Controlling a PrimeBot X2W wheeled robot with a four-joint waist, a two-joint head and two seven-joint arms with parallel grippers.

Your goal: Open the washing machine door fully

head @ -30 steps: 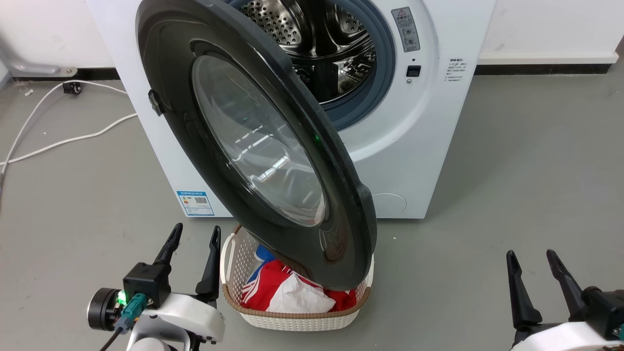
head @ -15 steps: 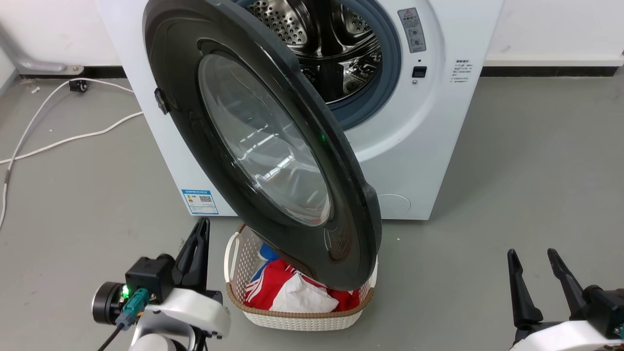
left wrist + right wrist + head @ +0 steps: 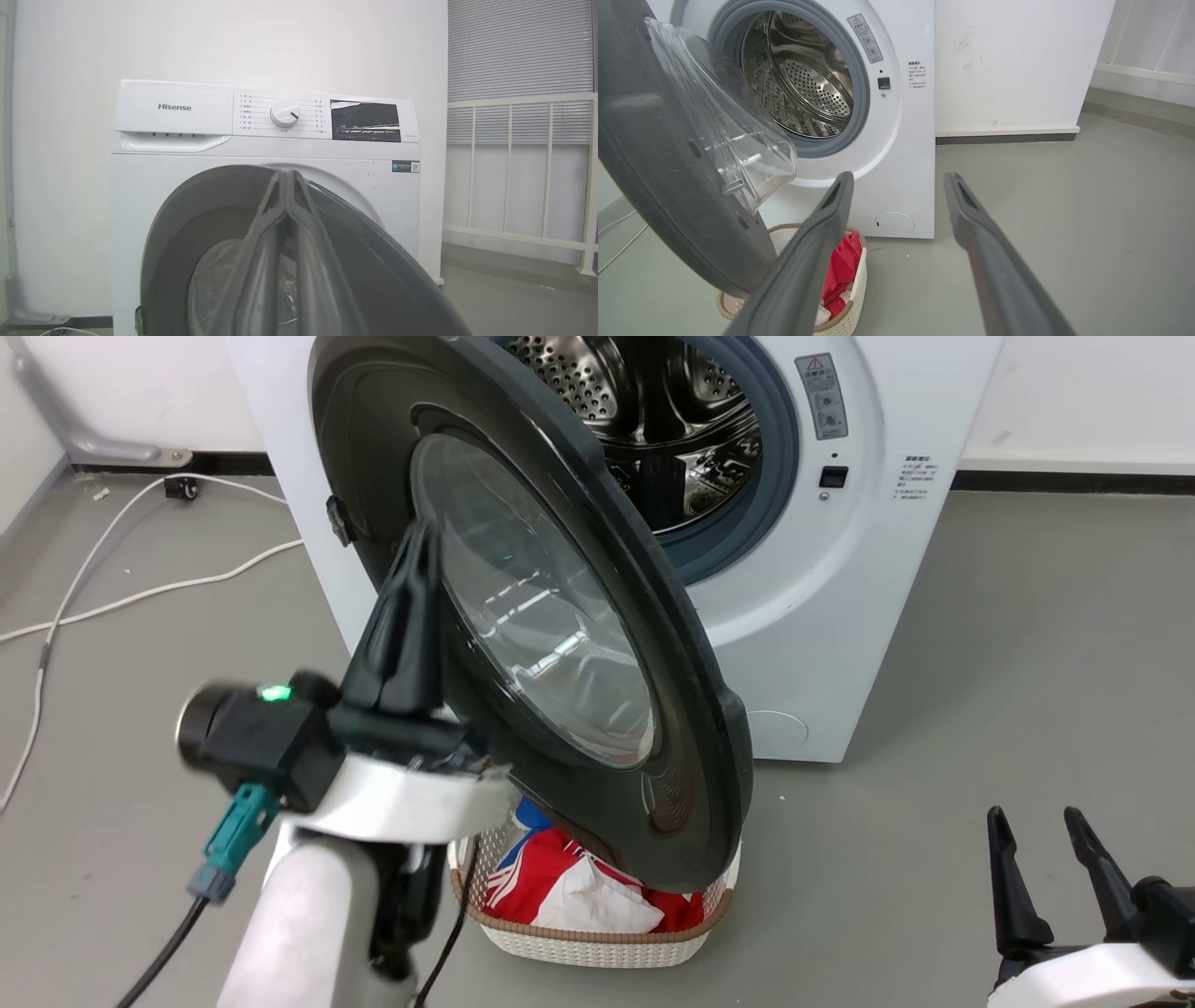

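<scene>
— Grippers first, nearest us: how do they stand?
— Right gripper [image 3: 1034,821] sits low at the near right, fingers apart, nothing between them. Left gripper [image 3: 422,546] is raised, its two fingers pressed together and empty, lying across the outer face of the washing machine door [image 3: 597,579]. Whether they touch it I cannot tell.
— And under the door?
— A white laundry basket [image 3: 597,947] with red and white clothes [image 3: 560,896] stands on the grey floor [image 3: 1027,644], just below the door's lower edge.
— The door itself?
— Hinged at the left of the washing machine [image 3: 812,607] and swung partway out toward us, with the steel drum [image 3: 653,411] in view behind it.
— Room around it?
— The floor stretches wide to the machine's right, up to the white wall [image 3: 1074,401]. To the left, a white cable [image 3: 140,593] trails over the floor.
</scene>
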